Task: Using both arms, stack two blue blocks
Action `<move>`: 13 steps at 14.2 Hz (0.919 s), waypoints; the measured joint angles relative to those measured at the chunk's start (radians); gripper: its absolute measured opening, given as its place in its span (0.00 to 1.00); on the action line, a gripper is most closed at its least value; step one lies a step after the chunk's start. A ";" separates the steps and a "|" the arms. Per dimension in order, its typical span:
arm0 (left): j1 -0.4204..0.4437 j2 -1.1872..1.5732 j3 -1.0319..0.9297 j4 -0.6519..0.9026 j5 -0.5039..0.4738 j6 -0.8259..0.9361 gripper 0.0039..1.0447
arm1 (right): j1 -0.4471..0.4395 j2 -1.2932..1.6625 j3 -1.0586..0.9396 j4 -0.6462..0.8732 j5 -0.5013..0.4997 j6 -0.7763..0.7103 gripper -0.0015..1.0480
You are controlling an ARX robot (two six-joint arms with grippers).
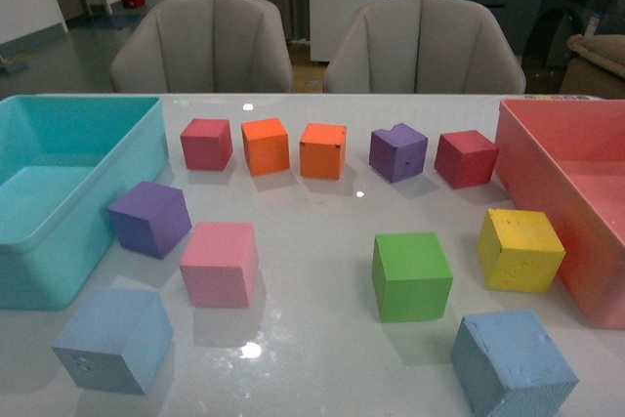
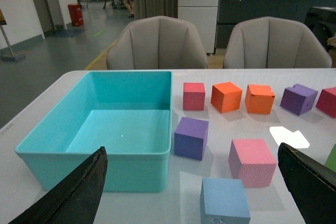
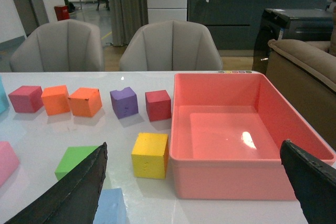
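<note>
Two blue blocks rest on the white table near its front edge. The paler one (image 1: pixel 115 337) is at the left, in front of the pink cube, and the steel-blue one (image 1: pixel 513 361) is at the right, in front of the yellow cube. Neither arm shows in the front view. In the left wrist view my left gripper (image 2: pixel 191 150) is open, with the paler blue block (image 2: pixel 224 200) low between its black fingers (image 2: pixel 79 192), untouched. In the right wrist view my right gripper (image 3: pixel 193 148) is open, and the steel-blue block (image 3: pixel 110 207) shows by one finger (image 3: pixel 79 190).
A turquoise bin (image 1: pixel 59 241) stands at the left and a pink bin (image 1: pixel 518 158) at the right. Purple (image 1: pixel 149 218), pink (image 1: pixel 220 263), green (image 1: pixel 411 275) and yellow (image 1: pixel 520 249) cubes sit mid-table. Behind them runs a row of red, orange and purple cubes (image 1: pixel 322 150). Two chairs stand beyond.
</note>
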 joint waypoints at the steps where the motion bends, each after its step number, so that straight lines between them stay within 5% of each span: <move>1: 0.000 0.000 0.000 0.000 0.000 0.000 0.94 | 0.000 0.000 0.000 0.000 0.000 0.000 0.94; 13: 0.000 0.000 0.000 0.000 0.000 0.000 0.94 | 0.000 0.000 0.000 0.000 0.000 0.000 0.94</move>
